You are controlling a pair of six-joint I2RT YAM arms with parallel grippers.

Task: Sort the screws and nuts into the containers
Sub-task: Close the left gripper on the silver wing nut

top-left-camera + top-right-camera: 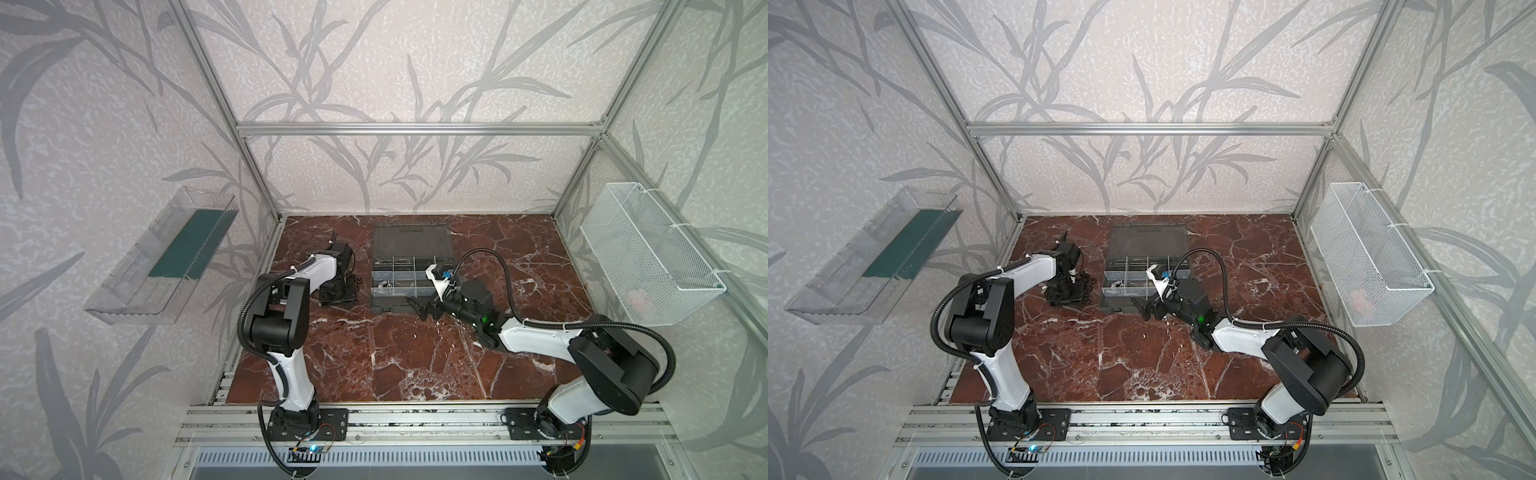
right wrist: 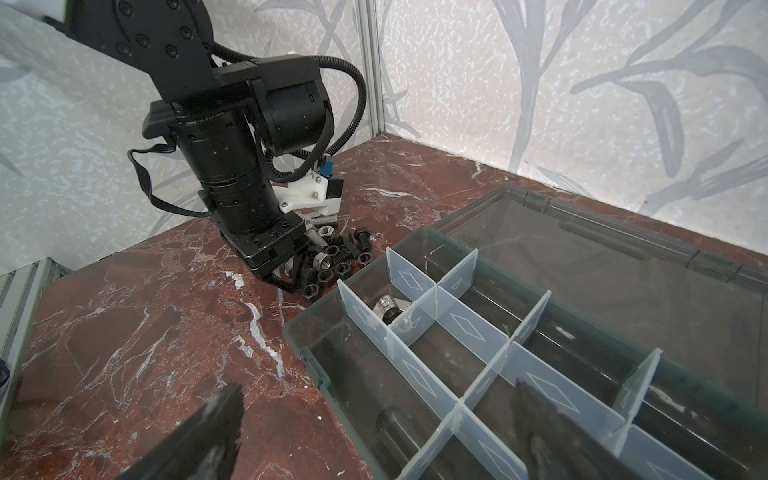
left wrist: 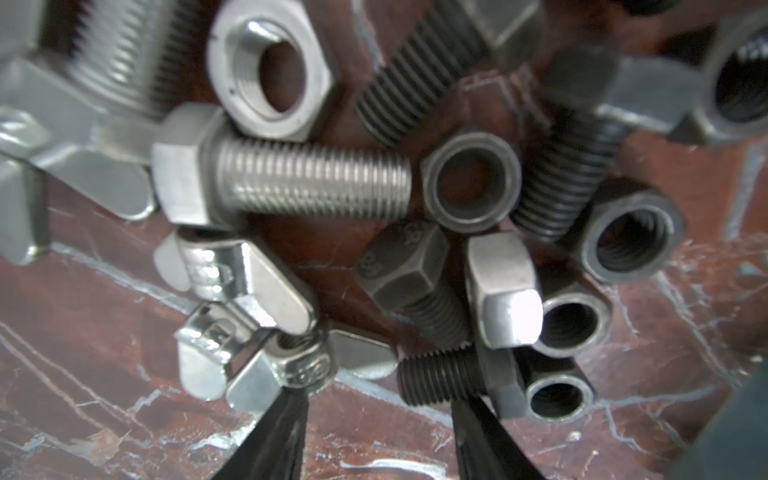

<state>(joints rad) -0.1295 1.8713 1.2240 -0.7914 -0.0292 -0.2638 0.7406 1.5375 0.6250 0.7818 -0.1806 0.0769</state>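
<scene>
A loose pile of screws and nuts (image 1: 353,286) (image 1: 1084,286) (image 2: 336,262) lies on the marble, left of the grey organizer case (image 1: 390,308) (image 1: 1121,308). My left gripper (image 1: 332,296) (image 1: 1061,293) (image 3: 380,399) stands down in that pile, open, with bare marble between its fingertips. One tip touches a silver wing nut (image 3: 291,368), the other a black screw (image 3: 432,374). A silver screw (image 3: 291,183) and a black nut (image 3: 469,178) lie further ahead. My right gripper (image 1: 424,308) (image 1: 1148,311) (image 2: 374,424) hovers open over the case's near edge. One of the containers (image 2: 453,316) holds a silver piece (image 2: 386,309).
The case's flat lid (image 1: 411,241) lies open toward the back wall. A clear plastic tray (image 1: 162,257) hangs on the left wall and a white wire basket (image 1: 648,262) on the right wall. An aluminium rail (image 1: 415,415) runs along the front edge.
</scene>
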